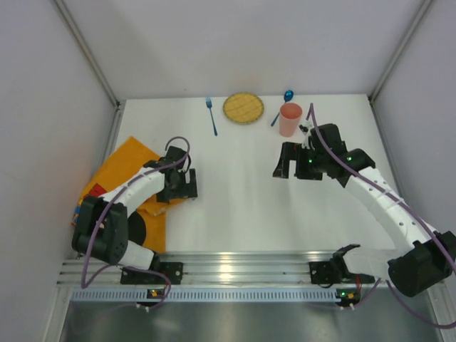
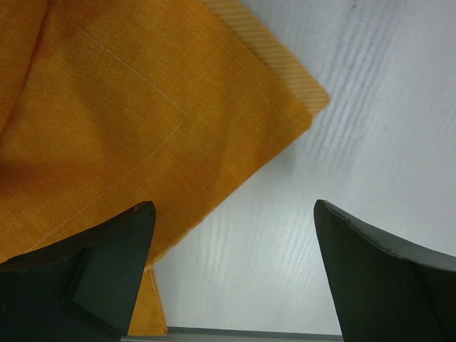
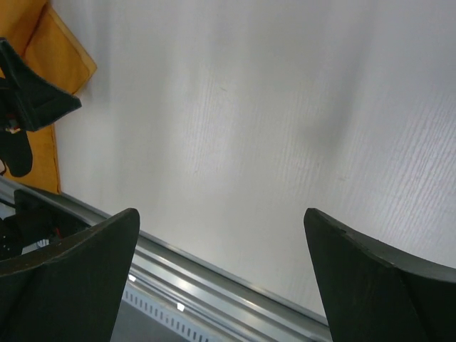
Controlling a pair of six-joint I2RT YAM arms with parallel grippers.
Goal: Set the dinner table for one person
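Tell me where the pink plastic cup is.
The pink plastic cup stands at the far edge of the white tabletop in the top view, right of the round yellow plate, the blue spoon beside it.

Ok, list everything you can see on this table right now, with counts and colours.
table: one, white, under everything
rail: one, silver, table's near edge
placemat: one, orange, near left, set at an angle
plate: one, yellow, far edge, middle
fork: one, blue, left of plate
cup: one, pink, upright, right of plate
spoon: one, blue, between plate and cup
left arm: one, white and black, over placemat edge, jaws open
right arm: one, white and black, near cup, jaws open
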